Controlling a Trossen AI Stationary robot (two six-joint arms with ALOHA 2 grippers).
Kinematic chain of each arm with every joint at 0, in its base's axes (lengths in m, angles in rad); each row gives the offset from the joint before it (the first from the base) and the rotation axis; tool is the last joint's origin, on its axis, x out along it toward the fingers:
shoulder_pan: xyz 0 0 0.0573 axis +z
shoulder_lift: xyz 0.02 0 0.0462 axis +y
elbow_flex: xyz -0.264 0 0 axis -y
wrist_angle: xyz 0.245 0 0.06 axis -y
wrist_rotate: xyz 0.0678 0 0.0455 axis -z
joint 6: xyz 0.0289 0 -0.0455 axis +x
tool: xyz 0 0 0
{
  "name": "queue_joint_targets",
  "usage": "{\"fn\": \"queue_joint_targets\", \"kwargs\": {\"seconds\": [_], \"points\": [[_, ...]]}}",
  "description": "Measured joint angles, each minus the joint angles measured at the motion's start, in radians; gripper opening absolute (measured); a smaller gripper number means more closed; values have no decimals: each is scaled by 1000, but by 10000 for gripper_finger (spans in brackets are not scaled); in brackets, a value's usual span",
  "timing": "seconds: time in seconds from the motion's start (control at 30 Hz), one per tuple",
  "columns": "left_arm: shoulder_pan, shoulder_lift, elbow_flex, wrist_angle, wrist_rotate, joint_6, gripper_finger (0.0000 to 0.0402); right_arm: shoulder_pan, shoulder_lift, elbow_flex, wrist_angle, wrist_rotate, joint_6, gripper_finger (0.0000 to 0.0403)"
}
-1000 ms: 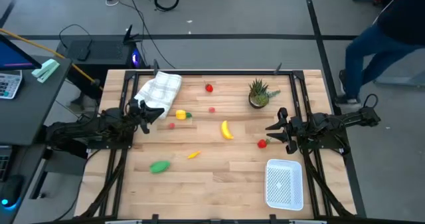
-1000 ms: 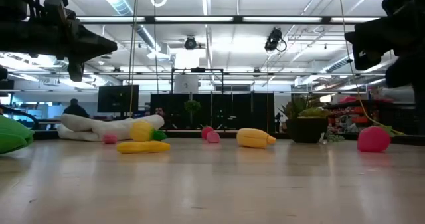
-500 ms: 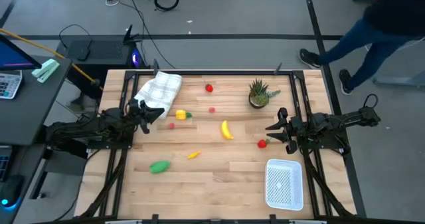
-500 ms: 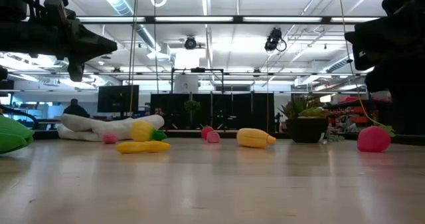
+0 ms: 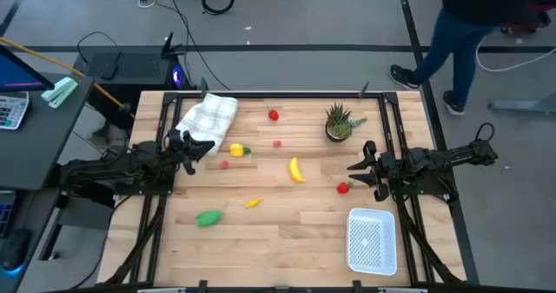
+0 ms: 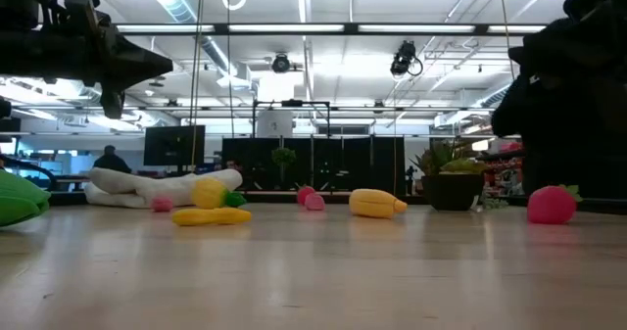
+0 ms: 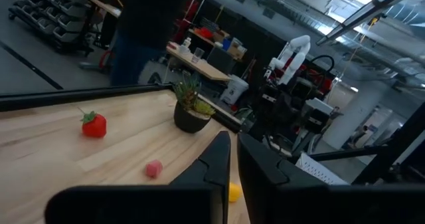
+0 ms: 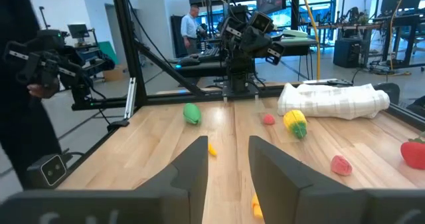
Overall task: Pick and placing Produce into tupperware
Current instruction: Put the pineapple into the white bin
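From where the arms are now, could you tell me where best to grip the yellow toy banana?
Probably the middle of the curved yellow toy banana, from straight above. It lies flat and alone on the wooden table, long axis running toward the far edge, so the right claw should close across its narrow width.

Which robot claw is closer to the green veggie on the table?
The left one. The left gripper hangs near the white cloth, just up the table from the green piece. The right gripper is far across the table, by the red piece.
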Motion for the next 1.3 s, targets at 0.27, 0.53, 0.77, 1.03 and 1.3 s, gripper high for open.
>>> {"fn": "queue_joint_targets", "kwargs": {"seconds": [0.27,0.53,0.77,1.03,1.3], "points": [[0,0,54,18,12,15,27,0,0,0,0,0,0,117],[0,5,274,23,53,13,17,-3,0,0,1,10,-23,117],[0,110,607,-462,89,-121,55,-3,1,19,-3,14,-55,117],[0,408,949,-838,339,-240,134,-3,1,20,-3,13,-29,117],[0,729,1242,-1071,468,-161,140,-6,3,21,155,128,179,117]]}}
